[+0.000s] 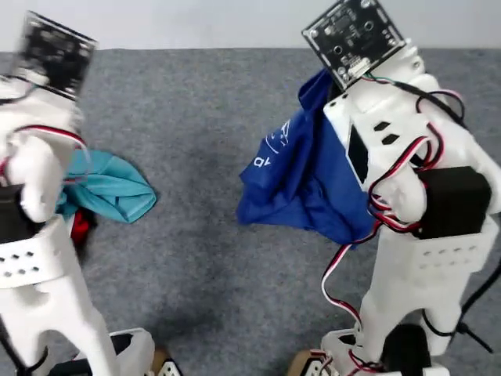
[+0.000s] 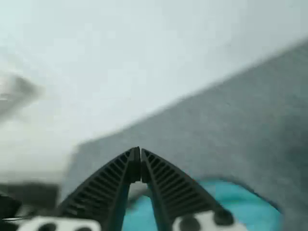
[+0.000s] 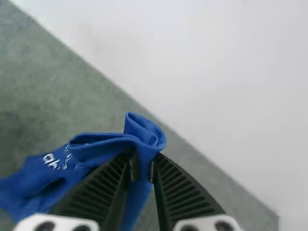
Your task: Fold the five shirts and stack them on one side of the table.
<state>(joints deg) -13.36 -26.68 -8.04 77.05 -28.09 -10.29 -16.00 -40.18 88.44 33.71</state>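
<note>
Pinching a fold of the blue shirt [image 3: 96, 149], right gripper [image 3: 141, 166] holds it over the table [image 1: 196, 258]; left gripper [image 2: 139, 155] pressed together above teal shirt [image 2: 240, 204]; red cloth [image 1: 81, 225] half hidden by left arm [image 1: 39, 258].

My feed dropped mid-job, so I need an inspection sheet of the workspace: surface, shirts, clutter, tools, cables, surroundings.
Surface: grey felt-like table top.
Job's things: blue shirt bunched, unfolded, beside the right arm; teal shirt crumpled by the left arm; red cloth partly under the teal shirt.
Clutter: nothing seen.
Tools: right tool shut on a fold of the blue shirt; left tool shut over the teal shirt, and I cannot tell whether it pinches the cloth.
Cables: red, black and white wires looped along the right arm.
Surroundings: pale wall behind the table.
</note>
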